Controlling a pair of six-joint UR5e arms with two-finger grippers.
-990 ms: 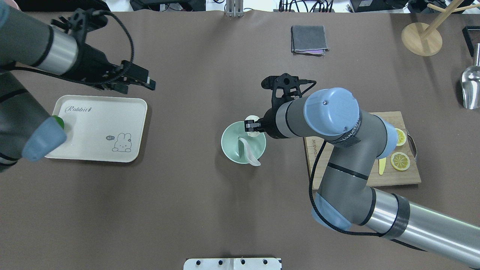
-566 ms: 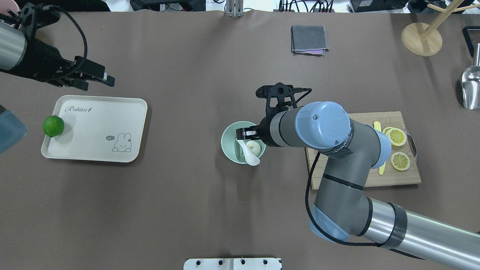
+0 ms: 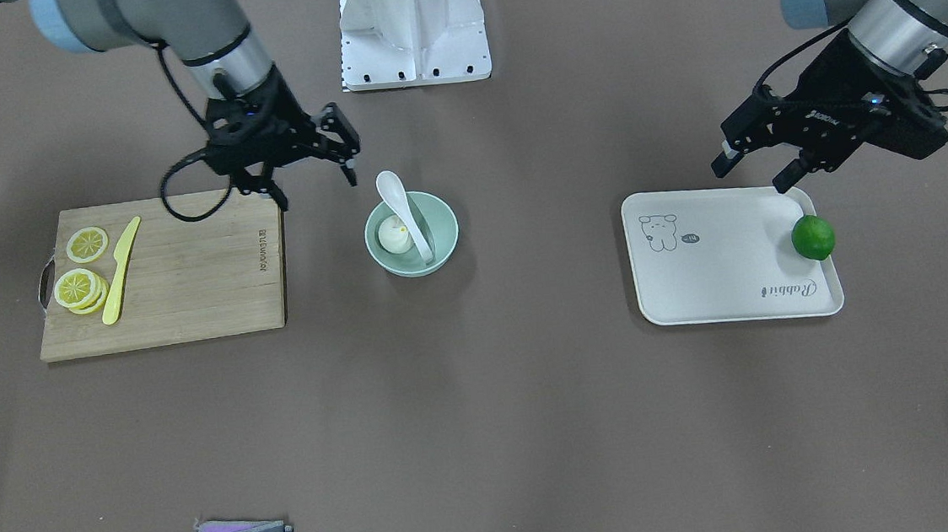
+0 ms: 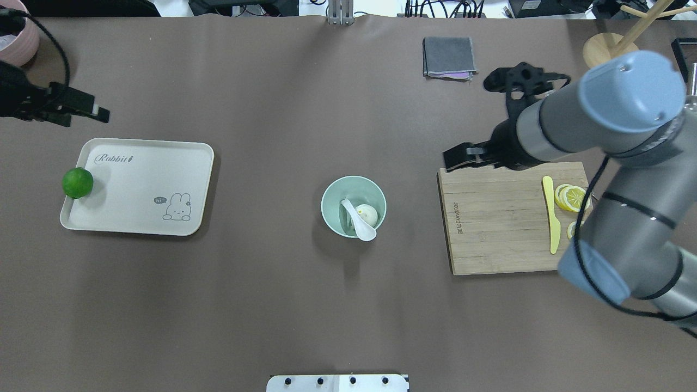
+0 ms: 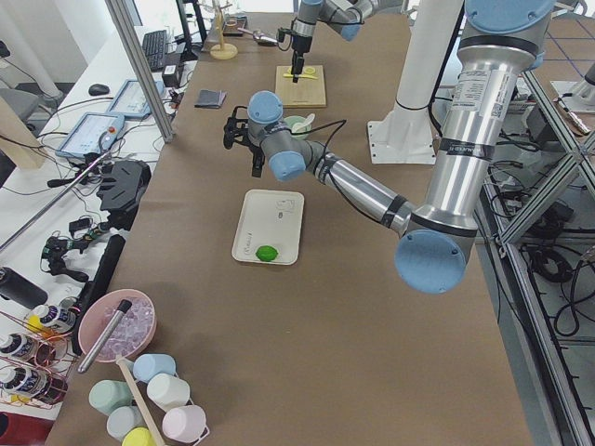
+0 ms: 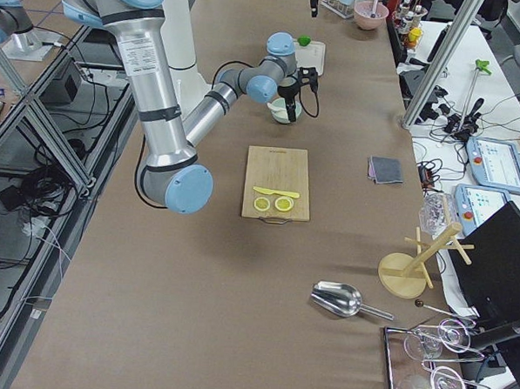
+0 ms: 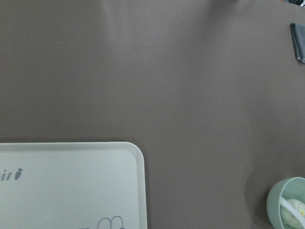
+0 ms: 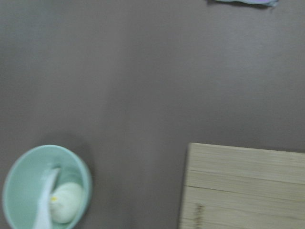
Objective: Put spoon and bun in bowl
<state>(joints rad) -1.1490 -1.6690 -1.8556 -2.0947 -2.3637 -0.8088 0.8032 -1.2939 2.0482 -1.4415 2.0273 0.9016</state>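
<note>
The pale mint-green bowl (image 4: 333, 191) stands mid-table. The white spoon (image 4: 360, 224) lies in it, its scoop over the near rim. The white bun (image 4: 369, 213) sits in the bowl beside the spoon. The front-facing view also shows the bowl (image 3: 442, 229), the spoon (image 3: 402, 206) and the bun (image 3: 392, 235). My right gripper (image 4: 451, 158) is open and empty, over the far left corner of the cutting board, well right of the bowl; it also shows in the front-facing view (image 3: 312, 180). My left gripper (image 4: 99, 112) is open and empty, beyond the tray's far edge (image 3: 750, 174).
A wooden cutting board (image 4: 501, 218) with a yellow knife (image 4: 551, 215) and lemon slices (image 4: 573, 197) lies right of the bowl. A white tray (image 4: 141, 185) with a lime (image 4: 77, 182) lies at the left. A grey cloth (image 4: 449, 57), wooden stand (image 4: 612, 54) and metal scoop (image 4: 683, 125) stand farther back.
My right gripper let the bun go into the bowl, then drew back to the right, to the cutting board's far corner. My left arm pulled further left.
</note>
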